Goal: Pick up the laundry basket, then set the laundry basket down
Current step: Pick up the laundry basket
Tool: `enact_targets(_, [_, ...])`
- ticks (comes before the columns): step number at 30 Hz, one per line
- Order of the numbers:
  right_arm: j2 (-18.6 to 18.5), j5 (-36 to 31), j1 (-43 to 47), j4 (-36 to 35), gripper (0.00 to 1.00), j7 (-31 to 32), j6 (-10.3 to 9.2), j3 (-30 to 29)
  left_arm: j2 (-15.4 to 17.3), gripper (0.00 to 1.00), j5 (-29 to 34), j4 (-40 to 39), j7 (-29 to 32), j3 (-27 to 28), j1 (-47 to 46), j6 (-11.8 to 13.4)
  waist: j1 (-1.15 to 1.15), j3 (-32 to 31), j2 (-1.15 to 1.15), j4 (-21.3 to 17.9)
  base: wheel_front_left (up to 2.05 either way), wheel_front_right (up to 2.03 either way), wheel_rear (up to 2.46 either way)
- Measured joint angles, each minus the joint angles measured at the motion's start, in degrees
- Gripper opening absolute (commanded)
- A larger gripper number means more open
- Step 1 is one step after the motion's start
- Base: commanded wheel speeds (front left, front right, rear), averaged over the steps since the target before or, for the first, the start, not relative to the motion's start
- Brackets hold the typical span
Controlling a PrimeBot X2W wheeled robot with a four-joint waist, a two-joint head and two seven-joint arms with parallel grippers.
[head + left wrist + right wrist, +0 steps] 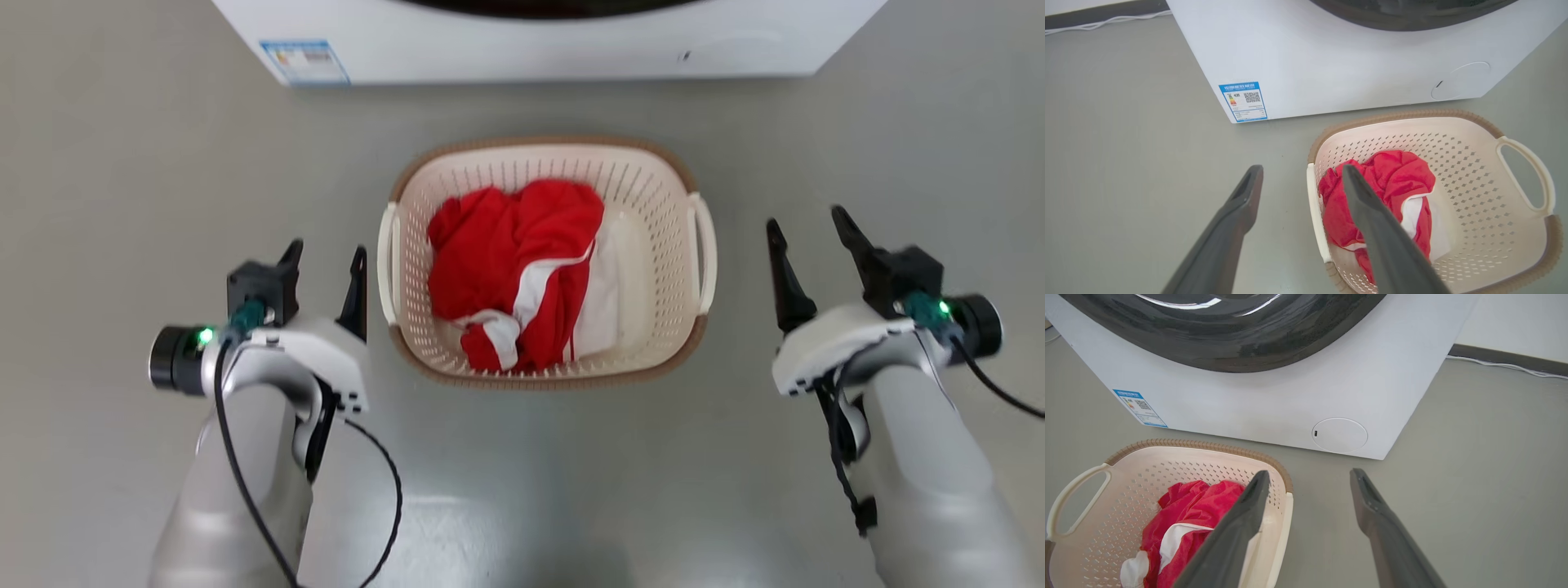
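laundry basket [653,204] sits on grey floor [122,180] by washing machine [531,41], left gripper [326,249] and right gripper [806,219] spread.

Cream perforated laundry basket [653,204], brown woven-look rim [563,140]; red cloth [506,245], perhaps white-striped.

On the floor [122,204], the laundry basket [653,204] holds clothes [506,253], before the washing machine [571,49], between left tool [326,249] and right tool [806,219].

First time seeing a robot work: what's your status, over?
Left gripper open, close beside laundry basket; right gripper open, farther off opposite side. Basket on floor, red-and-white clothes inside. Washing machine behind, not touching.
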Motion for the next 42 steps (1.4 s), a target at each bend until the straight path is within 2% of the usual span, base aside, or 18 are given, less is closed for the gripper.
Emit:
enact_targets(6, [-0.19,0.05,-4.90,5.16,1.00,-0.01,0.00,3.07,-0.54,1.00,-0.91,8.32,-0.02,-1.19,-5.75,-1.07,0.00,4.68,0.00,0.32,0.00,0.00,0.00])
enact_targets(16, [-0.27,0.08,-10.12,10.45,1.00,-0.01,0.00,4.65,-1.58,1.00,-2.96,15.52,-0.02,-1.90,-14.48,-1.78,0.00,9.88,0.00,0.23,0.00,0.00,0.00])
enact_targets(42, [-0.57,1.98,-17.46,11.25,1.00,-0.01,0.00,8.32,-1.55,1.00,-3.93,25.19,-0.02,-4.22,-26.51,-0.91,0.00,19.76,0.00,-0.43,0.00,0.00,0.00])
